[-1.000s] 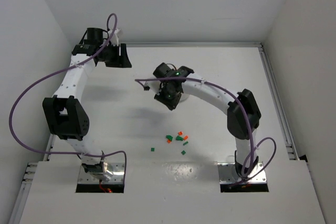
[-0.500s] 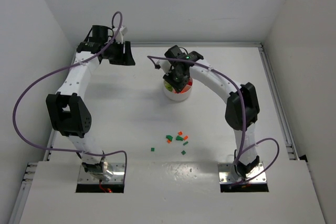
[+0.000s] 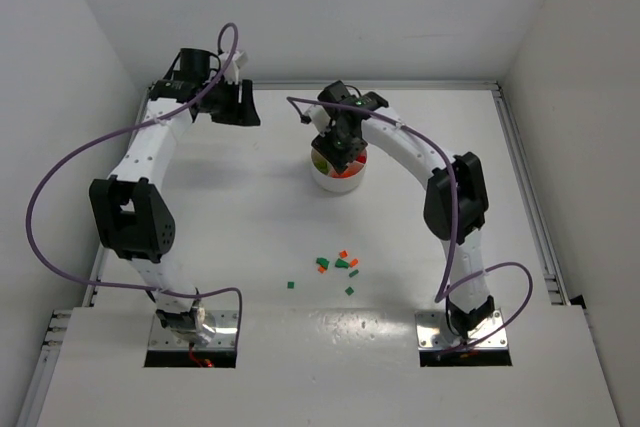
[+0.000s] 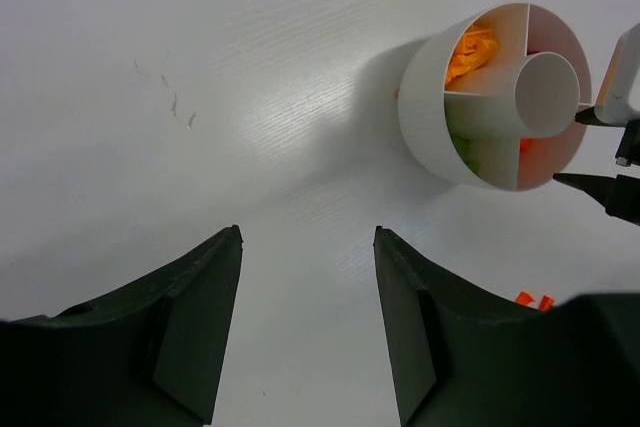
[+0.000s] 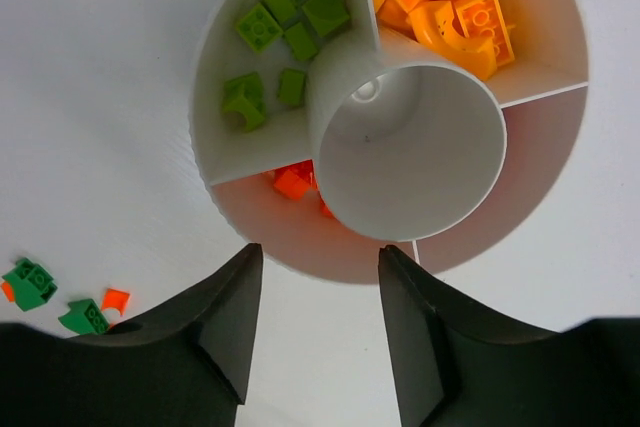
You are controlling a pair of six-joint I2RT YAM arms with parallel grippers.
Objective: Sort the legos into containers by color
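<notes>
Most legos (image 5: 440, 7) already in white dish (image 5: 205, 137) directly under right end effector (image 5: 317, 257), green, orange, red kept apart; right end effector spread, holding nothing. Handful of loose bricks (image 3: 340, 265), green and orange, left on tabletop (image 3: 200, 227) behind it, toward arm bases. Left end effector (image 4: 308, 237) spread, empty, dish ahead to its right

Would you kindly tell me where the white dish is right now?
In the top view the white dish sits centrally in the far half of the scene, directly beneath the right gripper; the loose bricks lie on its near side.
</notes>
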